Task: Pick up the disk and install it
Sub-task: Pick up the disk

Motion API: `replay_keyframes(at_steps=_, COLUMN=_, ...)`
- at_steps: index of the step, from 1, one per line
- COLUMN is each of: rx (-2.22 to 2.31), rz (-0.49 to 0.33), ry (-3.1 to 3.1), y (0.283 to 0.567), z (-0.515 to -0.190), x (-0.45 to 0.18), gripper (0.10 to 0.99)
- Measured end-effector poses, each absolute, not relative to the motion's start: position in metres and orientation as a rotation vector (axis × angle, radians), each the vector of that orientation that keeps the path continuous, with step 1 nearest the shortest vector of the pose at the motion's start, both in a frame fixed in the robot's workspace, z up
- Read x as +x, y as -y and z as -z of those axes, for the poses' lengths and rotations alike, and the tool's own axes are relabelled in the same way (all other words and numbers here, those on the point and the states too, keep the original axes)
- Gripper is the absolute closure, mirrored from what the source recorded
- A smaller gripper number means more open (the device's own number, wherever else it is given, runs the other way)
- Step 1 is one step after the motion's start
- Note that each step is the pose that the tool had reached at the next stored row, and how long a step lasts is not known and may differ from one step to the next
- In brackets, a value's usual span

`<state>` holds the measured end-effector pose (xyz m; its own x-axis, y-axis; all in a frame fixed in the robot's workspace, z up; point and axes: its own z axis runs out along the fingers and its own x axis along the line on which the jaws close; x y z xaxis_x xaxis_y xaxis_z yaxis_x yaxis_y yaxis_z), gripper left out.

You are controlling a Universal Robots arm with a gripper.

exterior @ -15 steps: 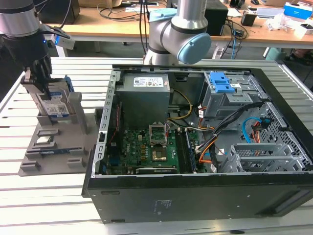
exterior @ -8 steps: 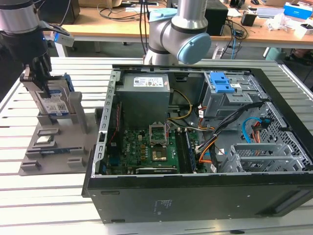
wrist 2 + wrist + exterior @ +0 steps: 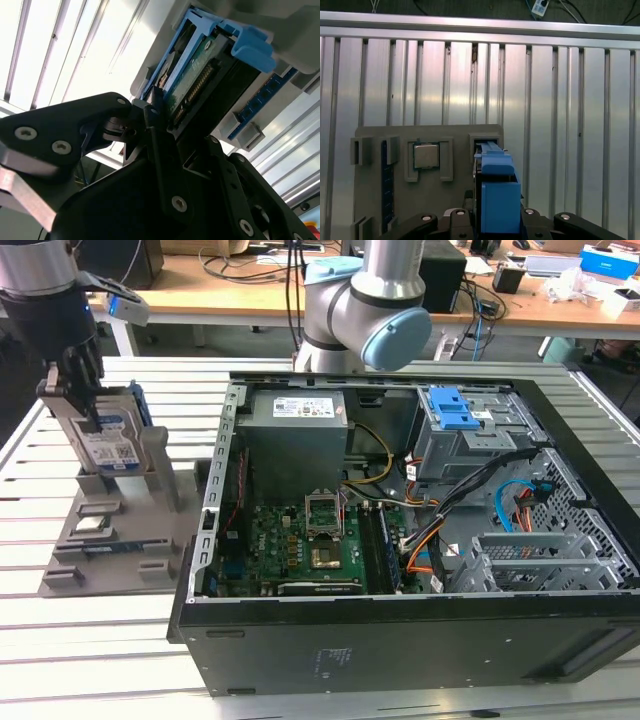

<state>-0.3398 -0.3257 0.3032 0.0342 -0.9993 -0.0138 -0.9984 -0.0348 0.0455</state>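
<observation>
Bare ribbed aluminium, bright and reflective, on the table beneath the computer case. Matt black painted sheet metal on the case's outer wall; dull grey unpainted steel inside it, around a satin grey metal power-supply box bearing a white paper sticker. Beside the case, smooth matt grey plastic for the holder. Upright in that holder, the disk: silver-grey metal, paper label, glossy bright blue plastic bracket at its edges. Matt black on the gripper, dotted with shiny metal screw heads. Behind the case, smooth silver metal on the arm, glossy pale blue plastic on its cap, and a wood-look desk top.
</observation>
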Motion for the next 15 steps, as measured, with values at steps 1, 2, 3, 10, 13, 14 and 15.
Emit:
replay_keyframes(at_steps=1, rx=2.242, rz=0.064, ry=2.166, y=0.325, z=-0.305, x=-0.340, gripper=0.725)
replay_keyframes(at_steps=2, rx=2.241, rz=0.062, ry=2.165, y=0.324, z=-0.307, x=-0.340, gripper=0.725)
replay_keyframes(at_steps=3, rx=2.241, rz=0.062, ry=2.165, y=0.323, z=-0.309, x=-0.340, gripper=0.725)
replay_keyframes(at_steps=10, rx=2.235, rz=0.050, ry=2.160, y=0.316, z=-0.323, x=-0.339, gripper=0.725)
replay_keyframes(at_steps=13, rx=2.232, rz=0.043, ry=2.157, y=0.313, z=-0.333, x=-0.339, gripper=0.725)
replay_keyframes(at_steps=14, rx=2.231, rz=0.041, ry=2.156, y=0.312, z=-0.337, x=-0.339, gripper=0.725)
replay_keyframes(at_steps=15, rx=2.229, rz=0.037, ry=2.155, y=0.311, z=-0.341, x=-0.339, gripper=0.725)
